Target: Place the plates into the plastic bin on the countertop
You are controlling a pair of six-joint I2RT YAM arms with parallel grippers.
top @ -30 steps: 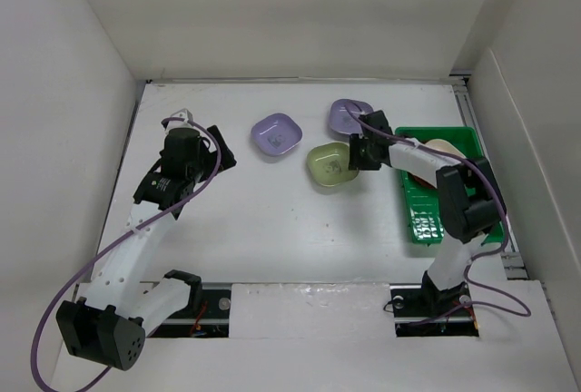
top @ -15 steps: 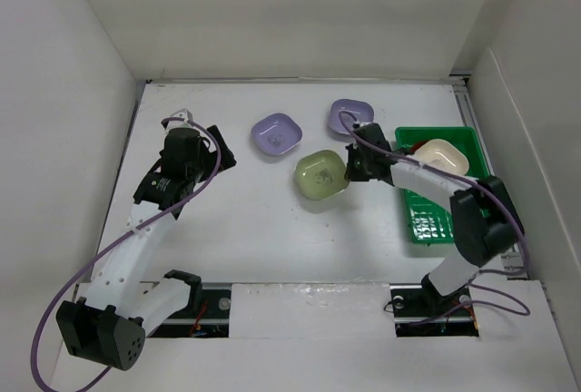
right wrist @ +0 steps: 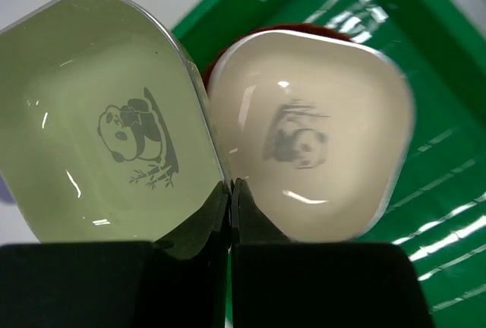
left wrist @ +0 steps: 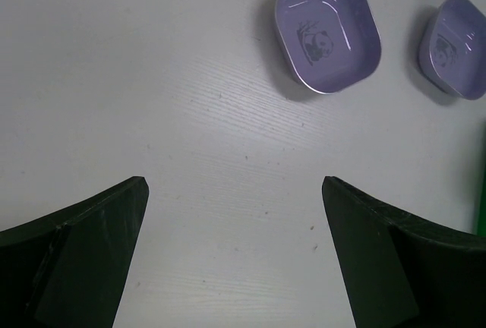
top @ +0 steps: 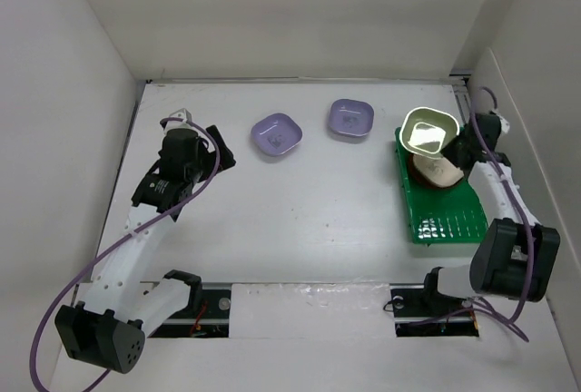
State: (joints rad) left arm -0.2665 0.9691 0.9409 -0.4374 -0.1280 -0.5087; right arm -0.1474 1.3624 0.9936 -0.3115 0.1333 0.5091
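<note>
Green dish [right wrist: 106, 138] hangs tilted over the plastic bin [top: 449, 220], far end, its rim pinched in the right gripper [right wrist: 230, 191]'s closed fingers. Cream dish [right wrist: 311, 146] prob. just below. Left gripper [left wrist: 234, 199] wide open.

Hard gloss all round: the pale-green rounded-square dish [right wrist: 114, 138] and the cream rounded-square dish [right wrist: 311, 146] are smooth and shiny, each printed with a panda motif, and the bright green plastic bin [right wrist: 429, 218] gleams along its ribbed floor. A lavender rounded-square dish [left wrist: 326, 32] shows the same smooth sheen against the matt white tabletop [left wrist: 190, 153], faintly grained and speckled.
</note>
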